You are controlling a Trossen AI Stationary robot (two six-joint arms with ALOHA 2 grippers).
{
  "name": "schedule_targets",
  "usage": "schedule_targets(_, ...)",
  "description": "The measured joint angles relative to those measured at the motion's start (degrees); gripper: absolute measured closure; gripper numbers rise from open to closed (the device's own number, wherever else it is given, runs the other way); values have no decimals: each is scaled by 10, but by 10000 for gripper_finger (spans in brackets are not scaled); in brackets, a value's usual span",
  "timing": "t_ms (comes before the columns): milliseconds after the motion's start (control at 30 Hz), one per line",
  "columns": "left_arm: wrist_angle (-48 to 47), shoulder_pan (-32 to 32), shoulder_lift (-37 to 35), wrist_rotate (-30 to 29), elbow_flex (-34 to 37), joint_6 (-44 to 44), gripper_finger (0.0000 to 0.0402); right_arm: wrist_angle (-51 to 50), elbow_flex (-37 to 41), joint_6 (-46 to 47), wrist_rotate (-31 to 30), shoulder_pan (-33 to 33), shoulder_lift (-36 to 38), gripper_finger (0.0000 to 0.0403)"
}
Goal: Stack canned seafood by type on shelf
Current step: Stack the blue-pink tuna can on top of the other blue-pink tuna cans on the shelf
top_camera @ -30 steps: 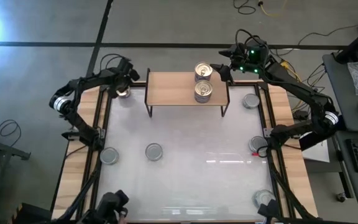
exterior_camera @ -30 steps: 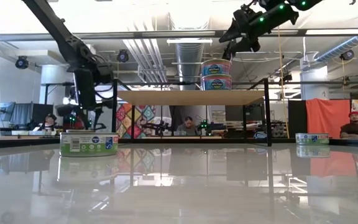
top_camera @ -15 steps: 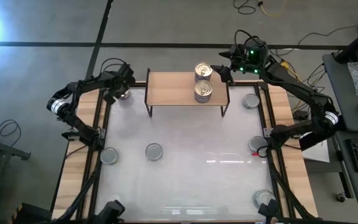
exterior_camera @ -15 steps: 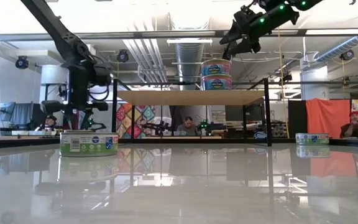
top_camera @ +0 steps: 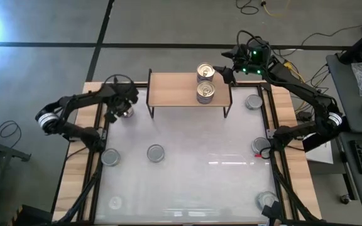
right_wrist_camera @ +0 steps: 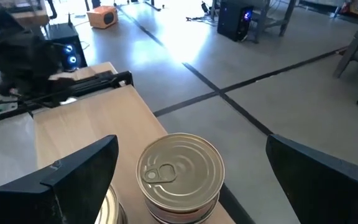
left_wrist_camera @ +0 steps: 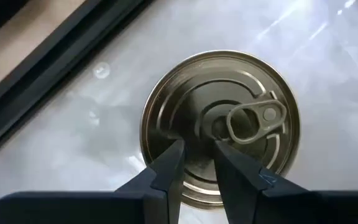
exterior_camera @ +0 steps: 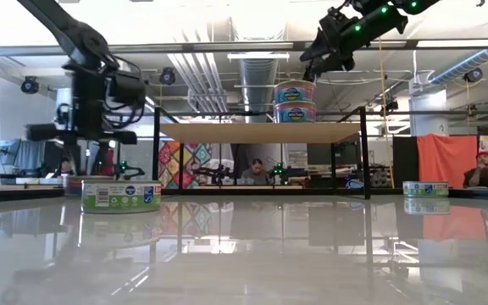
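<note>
The left gripper (left_wrist_camera: 194, 165) has swung out over a gold-topped tin (left_wrist_camera: 220, 124) directly beneath it, fingers nearly shut and empty. The right gripper (right_wrist_camera: 188, 177), wide open and empty, hovers just above stacked tins (top_camera: 205, 81) on the shelf (top_camera: 175, 91). A pickup looks next.

From above, the left tool (top_camera: 125, 107) covers most of the tin (top_camera: 124, 112) under it; only a sliver shows. In the left wrist view that tin's near rim (left_wrist_camera: 197, 196) is hidden behind the dark fingers (left_wrist_camera: 166, 180). At tabletop height the left tool (exterior_camera: 87, 127) is blurred. The second stack (right_wrist_camera: 107, 211) in the right wrist view is cut off by the picture's edge.
</note>
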State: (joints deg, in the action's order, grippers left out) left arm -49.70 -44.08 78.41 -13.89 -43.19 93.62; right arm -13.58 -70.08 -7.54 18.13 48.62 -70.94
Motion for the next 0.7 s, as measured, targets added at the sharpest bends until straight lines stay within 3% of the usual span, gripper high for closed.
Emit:
schedule_targets(367,-35,145,-101,16,73,113,325,-17,0,-62,1,0,0,3)
schedule_targets(700,-47,231,-96,59,64,11,325,-35,0,-66,1,0,4,3)
